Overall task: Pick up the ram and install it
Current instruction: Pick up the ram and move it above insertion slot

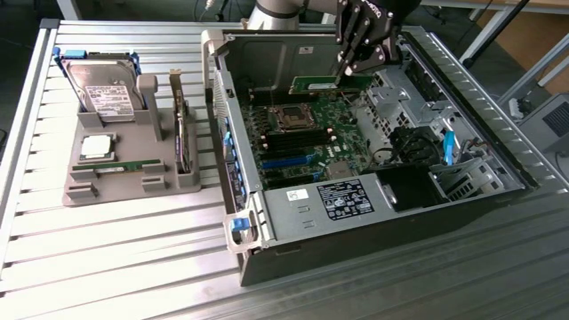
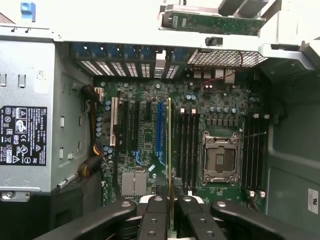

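My gripper (image 1: 345,70) hangs over the far part of the open computer case (image 1: 216,73), shut on the ram (image 1: 318,85), a thin green board held level above the motherboard (image 1: 298,143). In the wrist view the ram (image 2: 169,145) shows edge-on as a thin line running out from between my black fingers (image 2: 152,220), with my gripper (image 2: 170,202) closed around its middle. The stick hovers over the board next to the black memory slots (image 2: 186,145) beside the CPU socket (image 2: 220,160), clear of them.
A grey holder (image 1: 133,183) at the exterior view's left carries a hard drive (image 1: 102,93), a processor (image 1: 96,147), another green stick (image 1: 116,167) and an upright card (image 1: 182,133). The power supply (image 1: 329,200) and drive cages (image 1: 444,167) crowd the case's near side.
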Robot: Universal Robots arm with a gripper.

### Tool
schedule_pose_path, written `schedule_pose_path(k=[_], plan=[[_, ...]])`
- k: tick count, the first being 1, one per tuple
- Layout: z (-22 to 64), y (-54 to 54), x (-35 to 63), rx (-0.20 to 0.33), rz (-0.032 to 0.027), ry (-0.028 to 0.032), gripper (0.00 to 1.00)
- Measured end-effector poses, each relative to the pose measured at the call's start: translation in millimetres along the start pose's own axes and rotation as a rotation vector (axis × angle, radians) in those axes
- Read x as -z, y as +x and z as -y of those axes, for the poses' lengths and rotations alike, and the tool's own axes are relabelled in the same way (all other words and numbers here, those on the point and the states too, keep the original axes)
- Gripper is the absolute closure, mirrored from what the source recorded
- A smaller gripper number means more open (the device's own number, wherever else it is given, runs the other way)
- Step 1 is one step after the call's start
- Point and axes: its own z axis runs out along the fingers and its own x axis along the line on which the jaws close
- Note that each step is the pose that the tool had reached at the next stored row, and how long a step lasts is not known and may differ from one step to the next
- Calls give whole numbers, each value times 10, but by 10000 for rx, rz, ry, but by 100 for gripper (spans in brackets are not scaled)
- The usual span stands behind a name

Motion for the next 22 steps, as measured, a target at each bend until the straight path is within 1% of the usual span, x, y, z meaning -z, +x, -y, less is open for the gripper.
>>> schedule_pose_path(k=[5,10,11,12,17,22], plan=[[68,3,4,0,0,0,87],[191,9,11,0,0,0,87],[243,6,13,-1,0,0,87],[275,1,15,-1,0,0,87],[369,-89,16,2,-9,0,87],[444,-131,18,1,-13,-1,87]])
